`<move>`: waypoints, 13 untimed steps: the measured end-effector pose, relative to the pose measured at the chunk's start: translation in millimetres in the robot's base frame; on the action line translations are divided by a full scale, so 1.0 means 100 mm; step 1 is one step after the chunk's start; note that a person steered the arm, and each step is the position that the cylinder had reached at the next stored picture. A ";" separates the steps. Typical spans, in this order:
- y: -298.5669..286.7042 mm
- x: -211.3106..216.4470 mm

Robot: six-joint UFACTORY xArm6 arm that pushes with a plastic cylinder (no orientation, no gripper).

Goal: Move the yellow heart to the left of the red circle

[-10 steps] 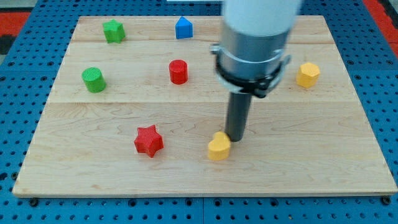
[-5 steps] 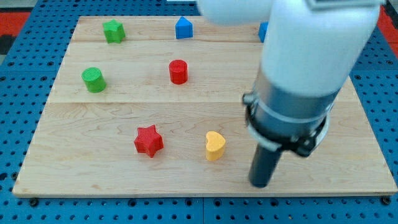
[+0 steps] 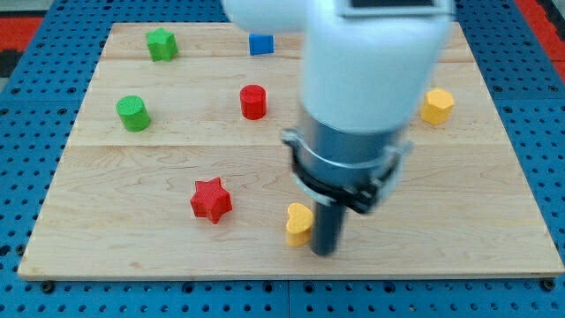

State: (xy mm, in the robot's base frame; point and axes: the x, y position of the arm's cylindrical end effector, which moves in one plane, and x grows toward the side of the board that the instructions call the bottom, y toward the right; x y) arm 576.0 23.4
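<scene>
The yellow heart (image 3: 298, 223) lies on the wooden board (image 3: 132, 238) near the view's bottom, right of the red star (image 3: 210, 200). The red circle (image 3: 253, 102) stands well above it, toward the view's top. My tip (image 3: 324, 249) is down on the board at the heart's right side, touching or almost touching it. The arm's pale body hides the board above and right of the heart.
A green cylinder (image 3: 133, 114) and a green star (image 3: 161, 43) are at the view's left. A blue block (image 3: 260, 43) sits at the top, partly hidden by the arm. A yellow hexagon (image 3: 436, 105) is at the right.
My tip has swung left from the board's lower right to the heart's right side. The heart has shifted slightly left and down.
</scene>
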 end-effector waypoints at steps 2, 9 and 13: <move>-0.46 -0.31; 0.06 -0.86; -1.73 -0.92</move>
State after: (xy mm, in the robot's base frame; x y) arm 483.8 -149.6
